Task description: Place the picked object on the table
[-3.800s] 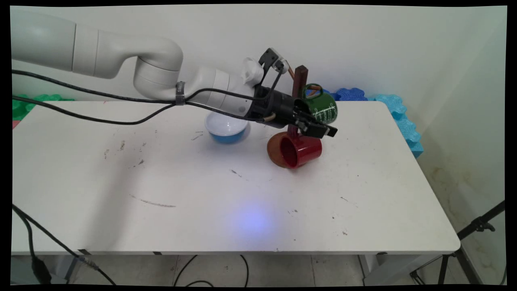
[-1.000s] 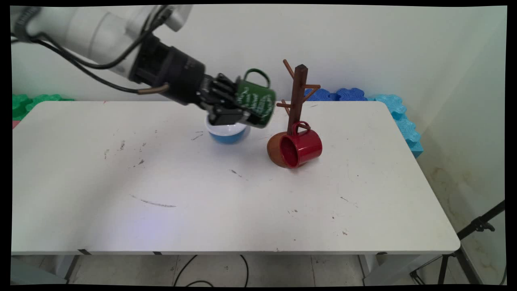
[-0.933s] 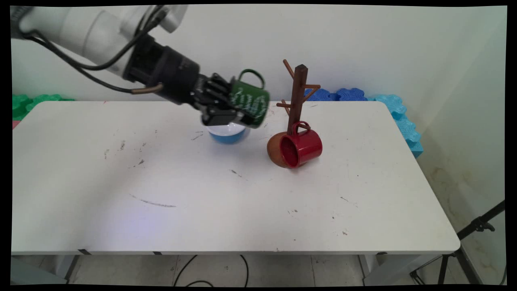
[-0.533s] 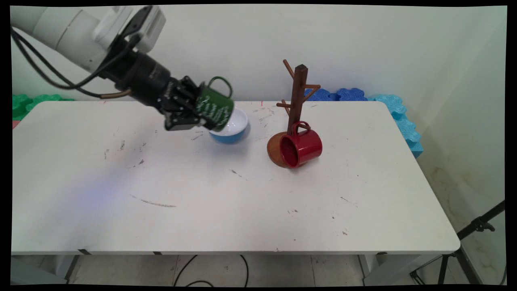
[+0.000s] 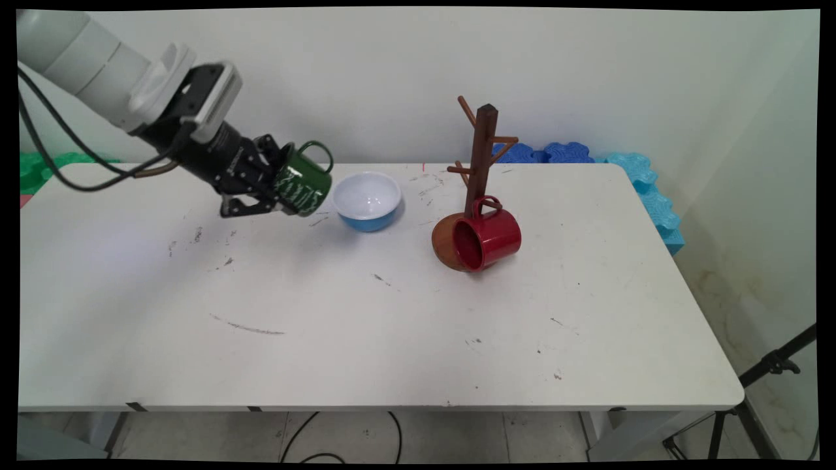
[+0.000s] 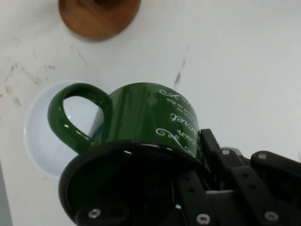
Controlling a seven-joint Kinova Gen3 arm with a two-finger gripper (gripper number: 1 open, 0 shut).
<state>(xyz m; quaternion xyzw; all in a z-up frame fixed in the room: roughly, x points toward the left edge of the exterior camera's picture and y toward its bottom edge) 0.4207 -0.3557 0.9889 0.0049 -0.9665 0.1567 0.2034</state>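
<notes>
One gripper (image 5: 277, 196), reaching in tilted from upper left, pinches a green mug (image 5: 302, 179) (handle up) above the table (image 5: 392, 326)

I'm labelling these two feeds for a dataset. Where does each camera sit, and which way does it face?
Main view: fixed above the table's near side, looking across to the wall; shows the white arm and claw.
Hand view: on the hand, looking along the claw down at the table; shows its black linkage.
Shared: green mug, blue bowl, mug tree base.
</notes>
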